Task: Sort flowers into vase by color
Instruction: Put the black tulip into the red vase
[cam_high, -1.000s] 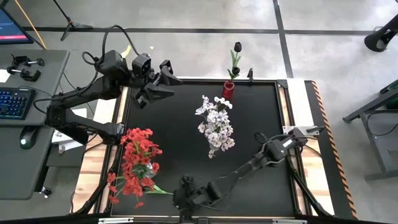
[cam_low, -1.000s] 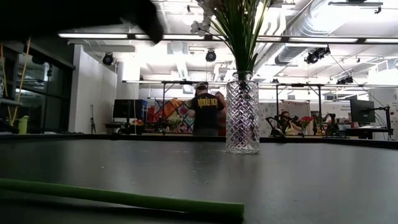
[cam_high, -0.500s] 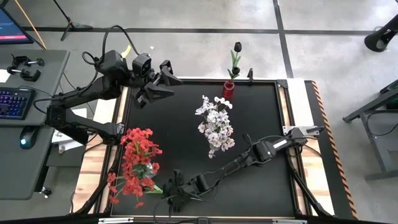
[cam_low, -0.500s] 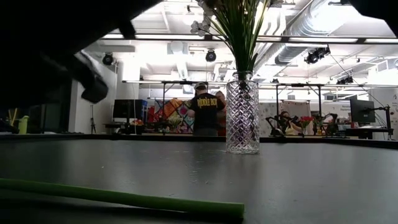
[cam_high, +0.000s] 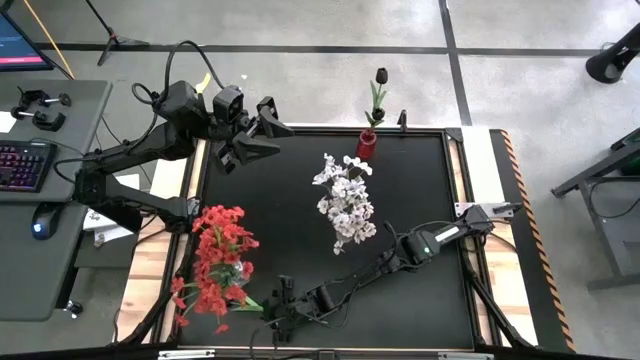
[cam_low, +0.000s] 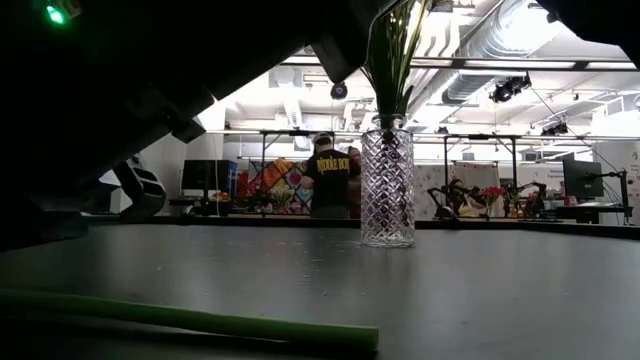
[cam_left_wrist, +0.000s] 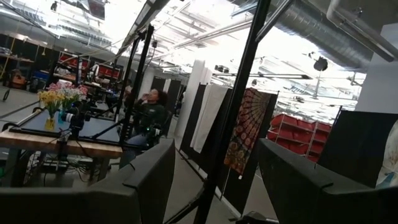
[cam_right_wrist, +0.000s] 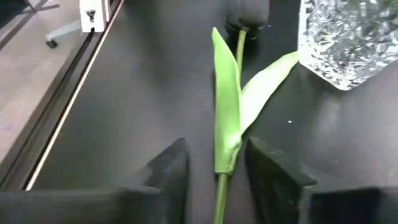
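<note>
A dark-bloomed flower (cam_right_wrist: 239, 18) lies flat on the black mat, with its green stem and leaves (cam_right_wrist: 225, 118) running toward my right gripper (cam_right_wrist: 217, 174). That gripper is open and low at the table's near left, its fingers standing on either side of the stem without touching it. The same stem (cam_low: 190, 318) shows in the low view. Red flowers (cam_high: 220, 258) stand in a cut-glass vase (cam_right_wrist: 348, 37) beside it. White flowers (cam_high: 345, 200) fill a vase (cam_low: 388, 185) at mid table. My left gripper (cam_high: 265, 125) is open, raised over the far left corner.
A small red vase (cam_high: 368, 143) with one dark tulip (cam_high: 381, 76) stands at the table's far edge. The right arm (cam_high: 400, 255) stretches low across the near half of the mat. A person (cam_low: 330, 180) stands in the room beyond. The mat's far right corner is bare.
My right arm has reached farther toward the table's left along the near edge, bringing its gripper close to the red flowers' vase and over the lying stem. In the low view the arm now darkens the upper left.
</note>
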